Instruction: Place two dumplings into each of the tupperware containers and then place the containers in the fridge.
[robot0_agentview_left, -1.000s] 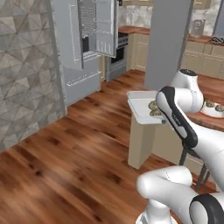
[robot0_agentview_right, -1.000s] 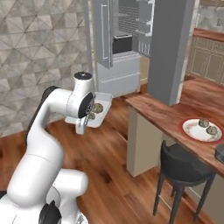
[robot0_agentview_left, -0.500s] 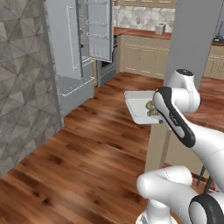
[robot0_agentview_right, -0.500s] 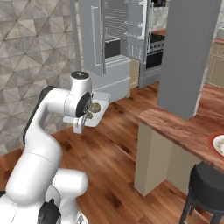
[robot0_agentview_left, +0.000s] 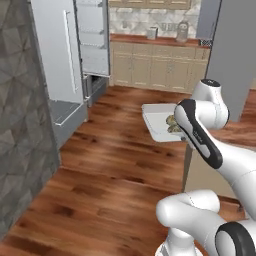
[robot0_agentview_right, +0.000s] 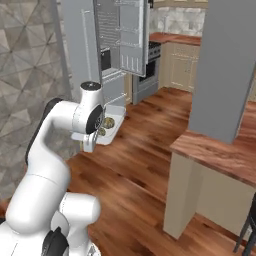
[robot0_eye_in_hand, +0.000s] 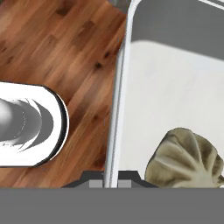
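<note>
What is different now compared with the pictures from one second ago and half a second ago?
The base has driven on and turned, so both base views shifted: the counter slid off to the right and the open fridge now appears closer. Nothing was let go. The gripper is still shut on the rim of the pale tupperware container, held level above the floor, with the dumplings still inside.

glossy white arm (robot0_agentview_right: 55, 125), dark joints

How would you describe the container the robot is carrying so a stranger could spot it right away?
Find the white arm out over the wood floor, in front of the open fridge. The gripper is shut on the rim of a pale shallow container with rounded corners. It holds two tan dumplings and hangs in mid-air.
</note>
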